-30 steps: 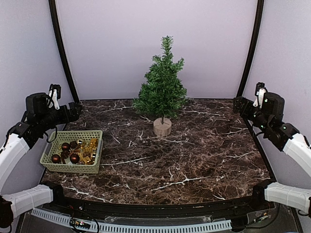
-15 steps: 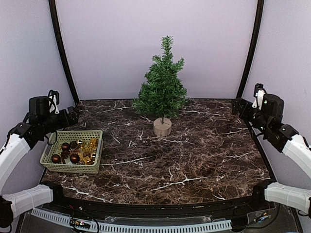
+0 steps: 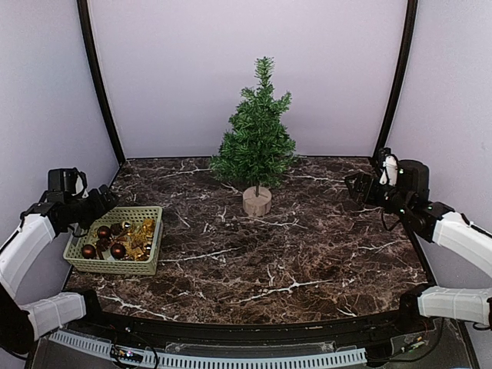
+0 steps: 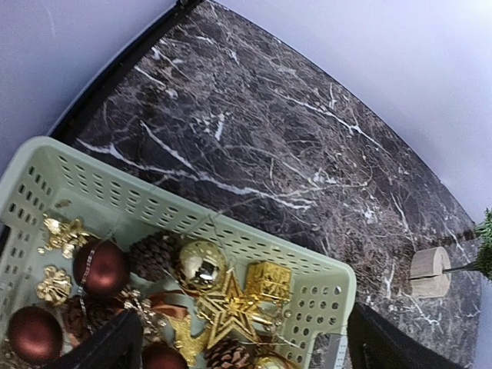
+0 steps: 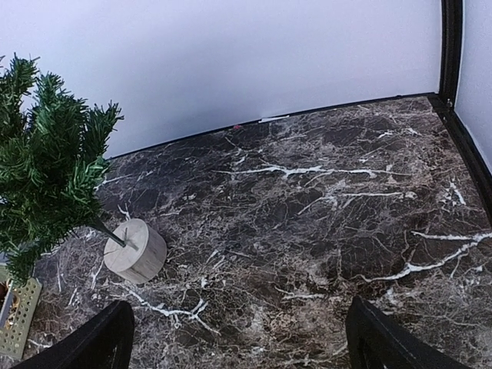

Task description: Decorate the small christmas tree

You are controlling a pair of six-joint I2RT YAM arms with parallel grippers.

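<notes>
The top view looks down from behind me over the whole table [image 3: 307, 254]. My left wrist view sits close above the basket [image 4: 115, 192]; my right faces the tree [image 5: 46, 154]. Both share its wooden base [image 5: 136, 250].

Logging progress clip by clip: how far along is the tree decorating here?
Done: nothing; the small christmas tree is bare. In hand: nothing; the left gripper hovers open near the basket, the right gripper open above the table. Left: all the ornaments, lying in the basket, need picking and hanging.
</notes>
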